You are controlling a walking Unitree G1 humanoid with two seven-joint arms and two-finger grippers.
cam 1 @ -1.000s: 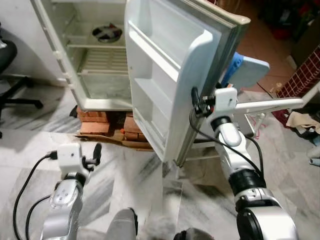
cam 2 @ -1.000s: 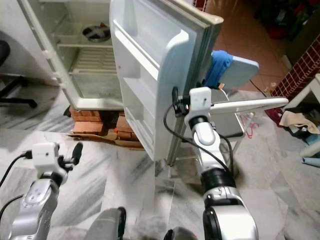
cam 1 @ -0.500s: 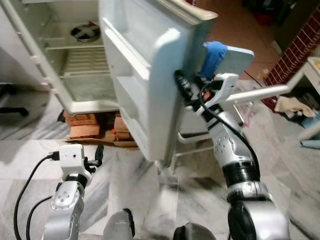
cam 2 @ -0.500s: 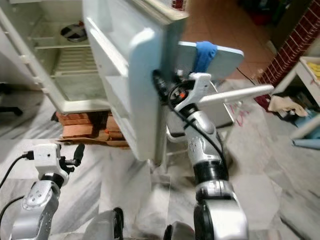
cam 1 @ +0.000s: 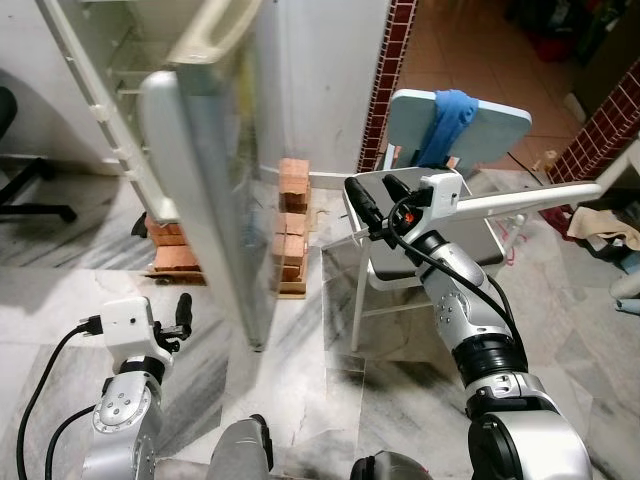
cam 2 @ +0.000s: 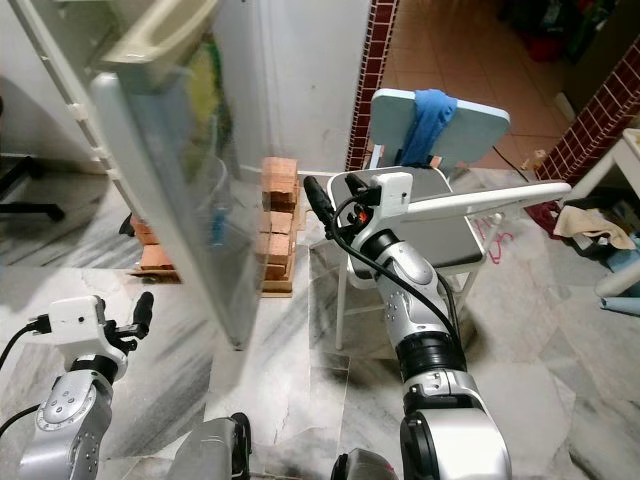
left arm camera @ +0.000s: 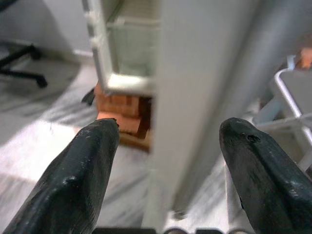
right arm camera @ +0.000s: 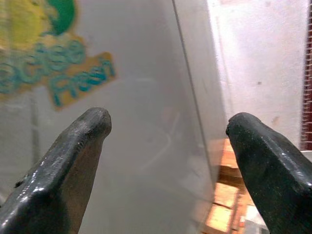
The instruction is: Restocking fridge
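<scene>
- Ahead, the fridge (cam 1: 95,70) stands on bricks (cam 1: 170,262), and its door (cam 2: 165,200) swings edge-on toward the camera, blurred, partly covering the opening.
- Beside it, a white chair (cam 1: 440,215) carries a blue cloth (cam 1: 448,118) over its back; a stack of bricks (cam 2: 272,225) sits between chair and door.
- Out front, the right gripper (cam 1: 372,205) is raised, clear of the door's outer face, its fingers (right arm camera: 68,161) spread wide and empty; a green and yellow sticker (right arm camera: 53,63) shows on the door beyond them.
- Lower down, the left gripper (cam 1: 182,312) hangs well above the floor, fingers (left arm camera: 87,170) wide apart, facing the door's edge.
</scene>
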